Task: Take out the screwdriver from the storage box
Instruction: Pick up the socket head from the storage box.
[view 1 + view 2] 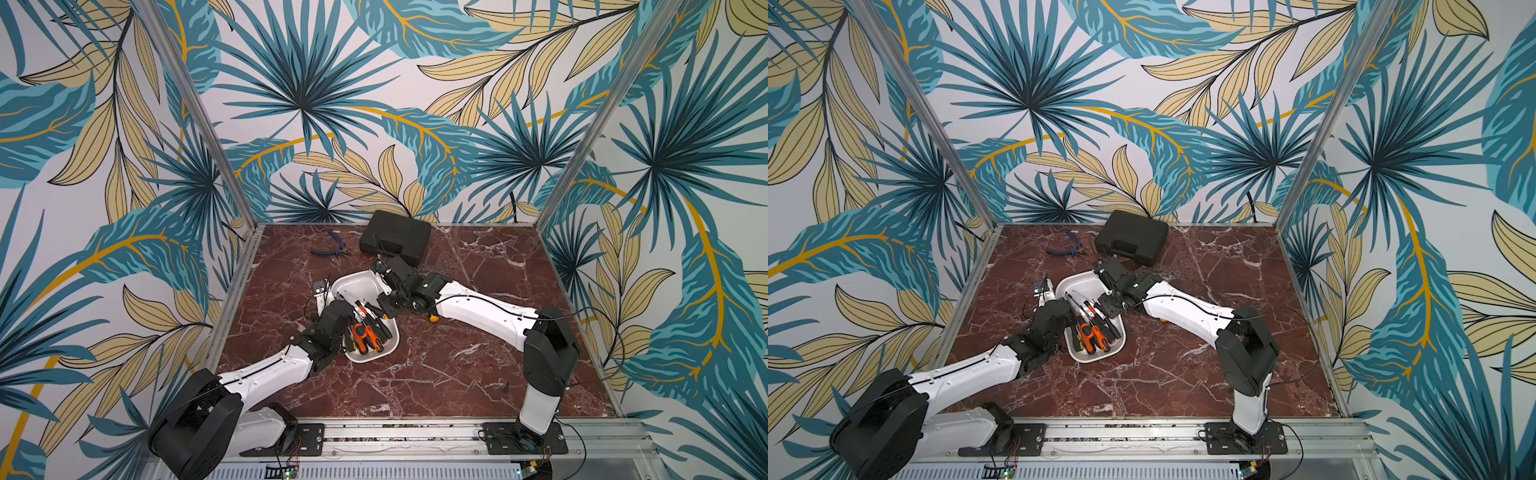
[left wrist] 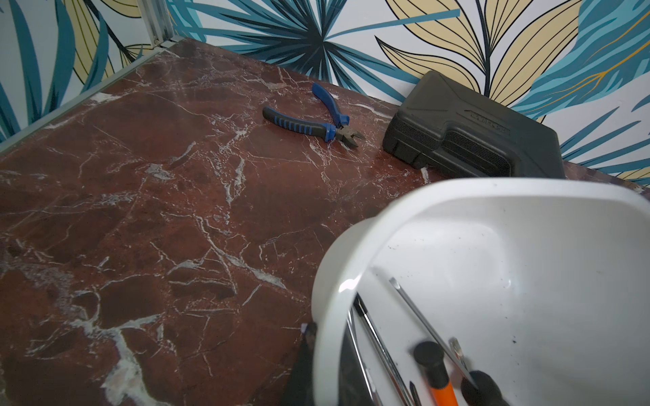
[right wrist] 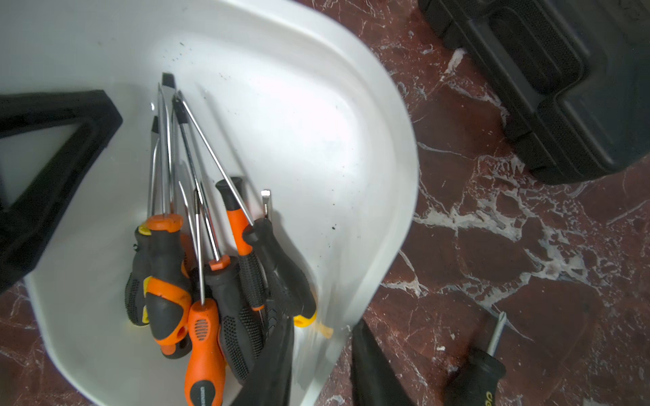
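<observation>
Currently left claw clenched on storage box rim; right claw straddles wall, grip unclear. Risk: may snag rim, tipping box, spilling screwdrivers.

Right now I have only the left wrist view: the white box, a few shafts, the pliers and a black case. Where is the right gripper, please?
Observer: The right gripper straddles one wall of the storage box, with one finger inside and one outside.
Operator: I see mostly shafts. Where are the handles?
Observer: The screwdrivers lie piled together, with their handles at the end of the box nearer the arm bases.
Operator: Is any screwdriver outside the box?
Observer: Yes, one black-handled screwdriver lies on the marble table, just beside the right gripper.
</observation>
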Tool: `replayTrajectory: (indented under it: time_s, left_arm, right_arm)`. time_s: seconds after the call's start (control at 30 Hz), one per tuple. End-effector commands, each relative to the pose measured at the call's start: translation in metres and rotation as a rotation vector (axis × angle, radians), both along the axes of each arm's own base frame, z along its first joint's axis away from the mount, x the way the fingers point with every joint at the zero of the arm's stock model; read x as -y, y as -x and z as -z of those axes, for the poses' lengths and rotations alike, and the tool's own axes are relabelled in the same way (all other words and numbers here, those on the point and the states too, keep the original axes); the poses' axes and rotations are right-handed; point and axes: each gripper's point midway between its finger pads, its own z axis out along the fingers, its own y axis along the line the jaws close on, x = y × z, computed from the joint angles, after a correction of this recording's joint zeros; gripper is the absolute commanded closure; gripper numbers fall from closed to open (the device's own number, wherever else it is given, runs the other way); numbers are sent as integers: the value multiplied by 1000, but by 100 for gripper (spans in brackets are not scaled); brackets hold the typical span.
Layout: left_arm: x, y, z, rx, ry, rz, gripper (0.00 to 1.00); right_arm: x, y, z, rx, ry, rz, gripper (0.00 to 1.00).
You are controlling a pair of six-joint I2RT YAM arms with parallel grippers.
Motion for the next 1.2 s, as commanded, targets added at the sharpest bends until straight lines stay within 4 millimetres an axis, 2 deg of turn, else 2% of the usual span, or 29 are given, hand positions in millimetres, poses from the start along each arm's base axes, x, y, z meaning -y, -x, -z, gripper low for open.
replayTrajectory:
  time_s: [0.0,0.33,0.5,0.6,0.83,1.07,1.17]
  left_arm:
    - [21,-12,-40,103,94,46,100]
    - [18,-12,-40,108,91,28,100]
    - [16,-12,-40,112,88,21,100]
    - [17,-12,-41,116,89,24,100]
    - [18,-12,-40,111,91,30,100]
    - [18,-12,-41,111,93,32,100]
    - [18,-11,-39,107,93,32,100]
  right_arm:
    - [-17,9,-21,38,-47,-60,70]
    - [2,16,-45,63,-20,-43,70]
    - [0,23,-53,53,-39,-82,70]
    - [-9,26,-44,30,-48,-124,70]
    - [-35,22,-7,-21,-54,-176,70]
    - [-37,6,23,-19,19,-138,70]
    - [-33,-1,29,0,53,-113,65]
